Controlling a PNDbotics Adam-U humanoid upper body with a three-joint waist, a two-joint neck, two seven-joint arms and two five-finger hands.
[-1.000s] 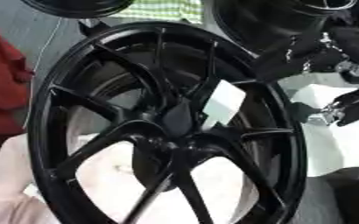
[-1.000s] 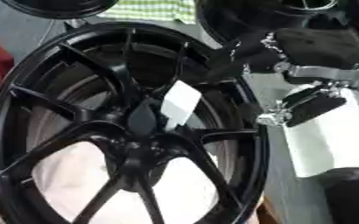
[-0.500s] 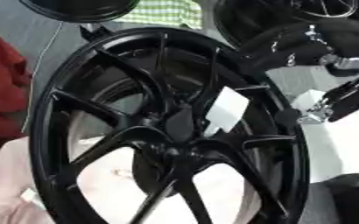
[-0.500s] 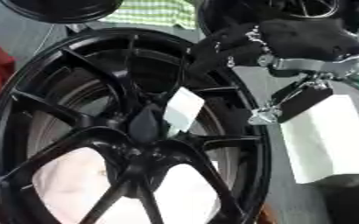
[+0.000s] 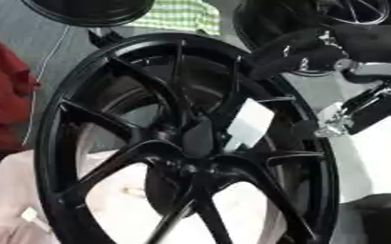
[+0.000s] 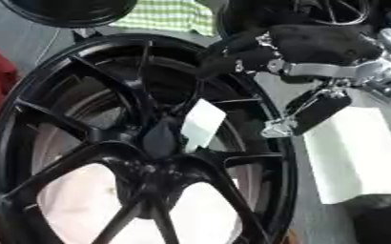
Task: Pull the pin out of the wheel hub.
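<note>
1. A large black wheel (image 5: 182, 143) fills the view, standing tilted, its spokes meeting at the hub (image 5: 195, 143) near the middle
2. The pin cannot be made out for certain; the one thing at the hub that stands out is a pale piece just beside the centre, narrower at its lower end, and whether it is the pin itself cannot be told
3. The right hand (image 6: 315, 112) comes in from the upper right, over the wheel's right rim; one black finger with a silver tip points down towards the rim, holding nothing. Whether the rest of its fingers are spread or curled cannot be told
4. It is short of the hub, with the rim and a spoke between it and the pin
5. The left hand shows in neither view
6. Likely step: reaching in towards the hub, the pull not yet begun
7. Risks: fingers catching on a spoke or the rim on the way in and nudging the tilted wheel; closing on the edge of the pale piece alone so that the grip slips free while the pin stays put; pulling at a slant so that the pin binds in its hole
</note>
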